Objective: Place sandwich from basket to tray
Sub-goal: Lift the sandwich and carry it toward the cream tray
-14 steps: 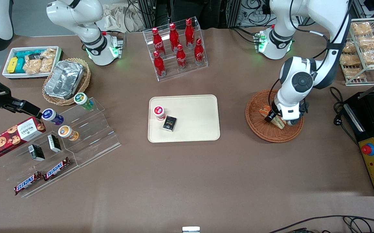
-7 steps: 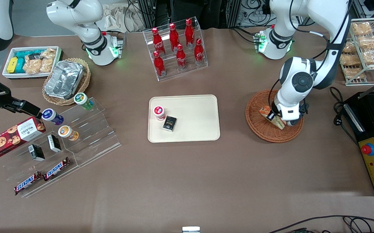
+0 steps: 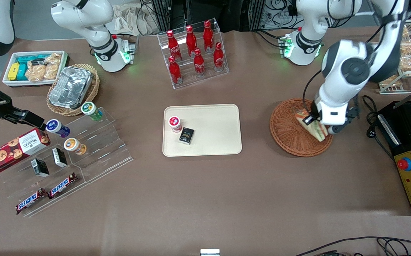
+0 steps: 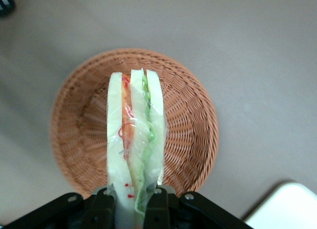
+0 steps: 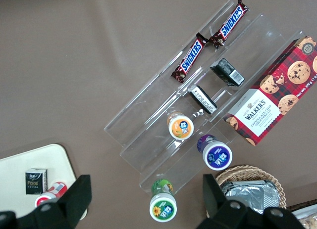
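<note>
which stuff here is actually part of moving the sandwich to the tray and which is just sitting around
In the job:
sandwich, clamped in the gripper above the basket
tray, the target

Just lying about:
red-lidded cup and small black box, both on the tray
cola bottles
cookie box
Snickers bars

Open tabletop between basket [image 3: 291,138] and tray [image 3: 223,142], claw [image 3: 315,124] above basket, 2 items crowding tray's parked-arm end

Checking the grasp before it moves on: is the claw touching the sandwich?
Touching. The left wrist view shows the claw shut on the sandwich, both fingers pressed against its bread sides, above the basket.
</note>
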